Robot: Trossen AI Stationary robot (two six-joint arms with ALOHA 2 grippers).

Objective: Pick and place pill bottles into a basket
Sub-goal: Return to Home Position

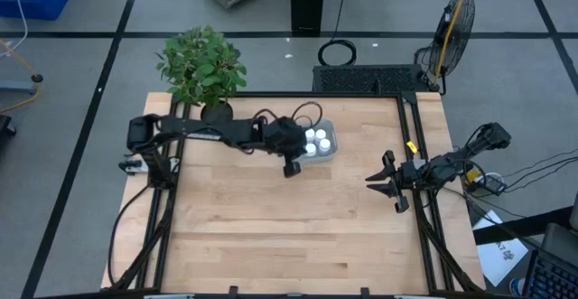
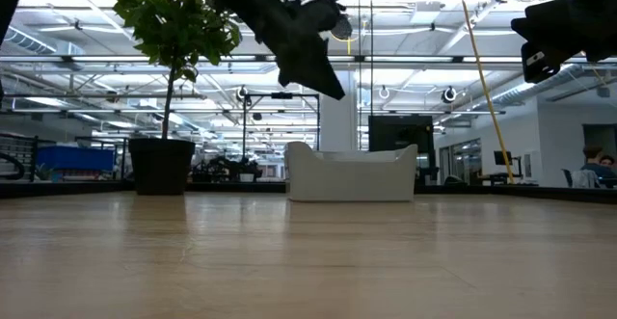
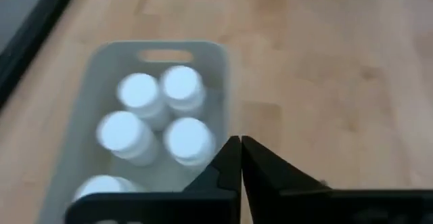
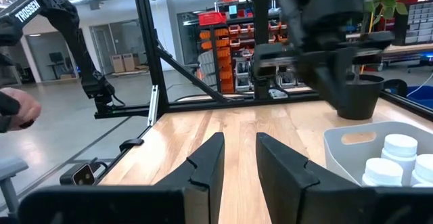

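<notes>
The pale basket point(image 1: 330, 130) stands on the table's far middle, beside the plant pot. Several white pill bottles point(image 1: 316, 139) stand upright in it, caps up; they also show in the left wrist view point(image 3: 183, 85) and the right wrist view point(image 4: 399, 148). My left gripper point(image 1: 291, 167) is shut and empty. It hangs high above the table just off the basket's near left rim point(image 3: 223, 82), and it shows raised in the low view point(image 2: 328, 83). My right gripper point(image 1: 384, 189) is open and empty at the table's right edge, pointing toward the basket point(image 4: 345, 149).
A dark pot with a green plant point(image 1: 203, 64) stands at the table's far left, close to the basket. Black frame rails run along the table's left and right sides point(image 1: 417, 154). Bare wood lies in front of the basket point(image 1: 289, 227). A person's hand point(image 4: 13, 109) shows beyond the table.
</notes>
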